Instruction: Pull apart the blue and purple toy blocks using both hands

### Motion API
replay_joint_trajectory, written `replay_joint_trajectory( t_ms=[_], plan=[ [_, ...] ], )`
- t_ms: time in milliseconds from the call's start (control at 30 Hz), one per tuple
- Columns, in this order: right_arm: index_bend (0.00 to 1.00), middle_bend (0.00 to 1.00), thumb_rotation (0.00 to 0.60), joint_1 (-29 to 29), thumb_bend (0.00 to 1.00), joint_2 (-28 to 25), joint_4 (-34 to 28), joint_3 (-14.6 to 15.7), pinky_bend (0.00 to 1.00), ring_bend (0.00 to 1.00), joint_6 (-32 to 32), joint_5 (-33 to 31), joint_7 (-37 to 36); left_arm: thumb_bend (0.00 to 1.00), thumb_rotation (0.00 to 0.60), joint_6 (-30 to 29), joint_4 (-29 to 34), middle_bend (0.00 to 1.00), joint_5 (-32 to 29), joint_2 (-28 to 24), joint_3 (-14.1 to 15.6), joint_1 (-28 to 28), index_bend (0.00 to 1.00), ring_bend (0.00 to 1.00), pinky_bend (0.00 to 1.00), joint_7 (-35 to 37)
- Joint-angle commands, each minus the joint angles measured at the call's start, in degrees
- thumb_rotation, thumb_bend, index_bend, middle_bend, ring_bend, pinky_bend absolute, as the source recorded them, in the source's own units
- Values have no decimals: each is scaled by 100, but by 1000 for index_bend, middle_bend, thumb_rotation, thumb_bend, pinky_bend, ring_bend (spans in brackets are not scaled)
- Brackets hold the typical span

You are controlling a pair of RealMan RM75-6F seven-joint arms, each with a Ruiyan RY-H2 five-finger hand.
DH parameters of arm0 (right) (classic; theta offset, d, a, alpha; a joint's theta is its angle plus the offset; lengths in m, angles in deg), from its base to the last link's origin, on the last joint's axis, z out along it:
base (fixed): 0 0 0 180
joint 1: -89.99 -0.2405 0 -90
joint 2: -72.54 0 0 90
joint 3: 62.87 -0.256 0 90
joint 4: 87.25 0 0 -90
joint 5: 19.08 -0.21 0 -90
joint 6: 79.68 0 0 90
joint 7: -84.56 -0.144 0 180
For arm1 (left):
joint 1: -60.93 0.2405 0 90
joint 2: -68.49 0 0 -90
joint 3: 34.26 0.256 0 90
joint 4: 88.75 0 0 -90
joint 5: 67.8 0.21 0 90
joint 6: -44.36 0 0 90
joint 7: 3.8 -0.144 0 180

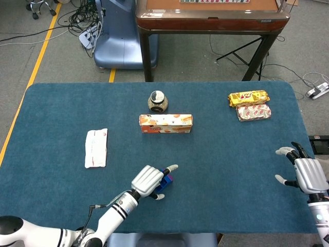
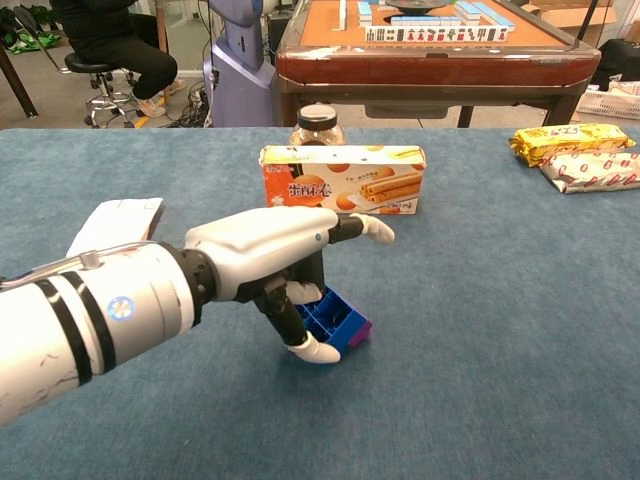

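Left hand (image 2: 285, 262) is over the blocks (image 2: 338, 320) near the bench's (image 1: 226, 175) front edge, thumb tip low at the blue block's near side, one finger stretched out above it toward the box (image 2: 343, 179); whether it actually grips the blocks I cannot tell. Chest view shows the blue block's open cells and a sliver of purple at its right corner, both resting on the bench. Head view hides most of the blocks under the hand. Only the head view shows the right hand (image 1: 304, 172), well apart at the bench's right edge, fingers spread and holding nothing. It also shows the packet (image 1: 96, 148) whole, the jar (image 1: 157, 101) and snack bags (image 1: 250, 104).
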Motion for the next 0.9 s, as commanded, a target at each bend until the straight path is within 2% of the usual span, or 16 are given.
replay_joint_trajectory(
  t_ms=[33, 267, 567, 900],
  plan=[
    [312, 281, 600, -1, 87, 4, 5, -1, 420, 292, -3, 6, -6, 0, 600, -28, -81, 1000, -48, 77, -12, -67, 114, 948, 1000, -75],
    [312, 281, 600, -8, 87, 35, 46, 9, 420, 292, 30, 2, -39, 0, 600, -107, -280, 1000, -263, 286, -23, -229, 70, 948, 1000, -317],
    [312, 281, 600, -15, 87, 52, 84, 11, 420, 292, 41, 12, -79, 0, 600, -200, -523, 1000, -524, 498, -38, -404, 64, 948, 1000, -572],
    [311, 281, 600, -14, 87, 76, 127, 13, 420, 292, 45, 15, -136, 0, 600, -352, -688, 1000, -614, 387, 50, -367, 91, 950, 1000, -583]
  ],
)
